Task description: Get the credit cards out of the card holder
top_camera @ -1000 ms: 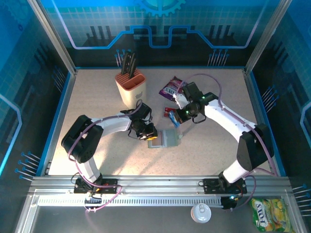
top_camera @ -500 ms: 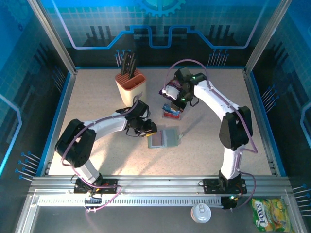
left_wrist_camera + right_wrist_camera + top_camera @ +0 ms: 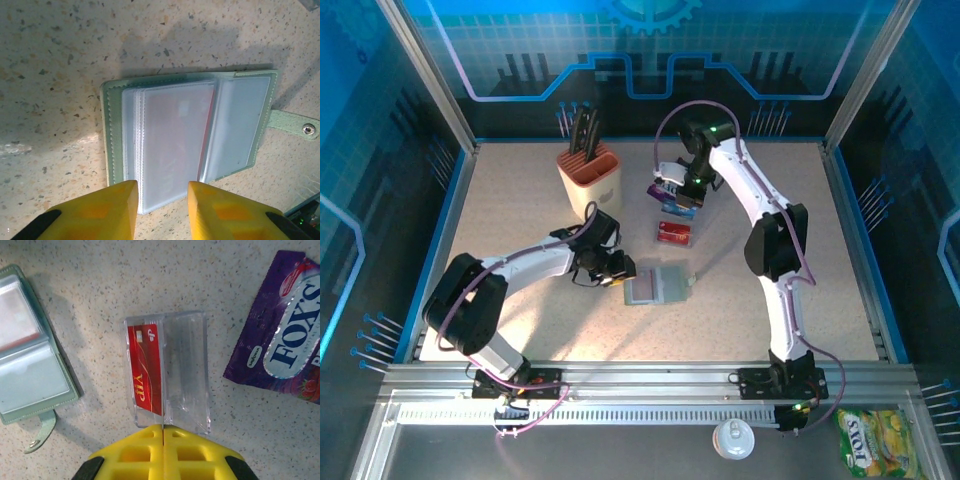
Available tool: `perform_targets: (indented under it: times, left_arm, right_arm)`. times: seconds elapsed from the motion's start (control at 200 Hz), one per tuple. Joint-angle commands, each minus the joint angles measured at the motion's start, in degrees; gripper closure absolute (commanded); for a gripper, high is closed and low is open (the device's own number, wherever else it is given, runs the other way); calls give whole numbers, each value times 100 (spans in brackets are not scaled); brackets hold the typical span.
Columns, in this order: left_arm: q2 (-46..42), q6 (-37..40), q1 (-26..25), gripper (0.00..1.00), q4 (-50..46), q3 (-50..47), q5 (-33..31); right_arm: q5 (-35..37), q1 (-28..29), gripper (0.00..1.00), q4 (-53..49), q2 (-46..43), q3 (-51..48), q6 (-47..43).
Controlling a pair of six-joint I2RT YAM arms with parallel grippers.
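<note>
The card holder [image 3: 660, 287] lies open on the table, a grey-green case with clear sleeves [image 3: 170, 145]; a red card shows faintly inside one sleeve. My left gripper [image 3: 162, 195] is open, its yellow fingers [image 3: 110, 207] standing either side of the sleeves' near edge, at the holder's left end [image 3: 617, 272]. Another red credit card [image 3: 146, 367] marked VIP rests in a clear plastic stand [image 3: 187, 370] behind the holder. My right gripper [image 3: 163, 427] is shut above that stand. A blue credit card [image 3: 677, 207] hangs from it, edge-on in the right wrist view.
A beige and orange knife block [image 3: 590, 180] stands at the back left. A purple snack packet [image 3: 285, 335] lies behind the clear stand. The holder's snap strap [image 3: 295, 127] sticks out to one side. A can [image 3: 733, 438] and a yellow packet [image 3: 875, 440] lie below the rail.
The right arm swung toward the back of the table, lifting the blue card with it. The left gripper's jaws widened and it stayed at the holder's left end.
</note>
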Motion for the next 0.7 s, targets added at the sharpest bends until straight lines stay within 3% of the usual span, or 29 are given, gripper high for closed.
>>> perform_targets:
  times: [0.0,0.695]
  left_arm:
    - [-234,-78,55,67,-195,-115,-95]
    - [-449,-125,62,67,-275,-241,-174]
  right_arm:
    - [80,-99,100,-401,232,190,-326]
    - [-128,-49,100,-348,520,589,-585]
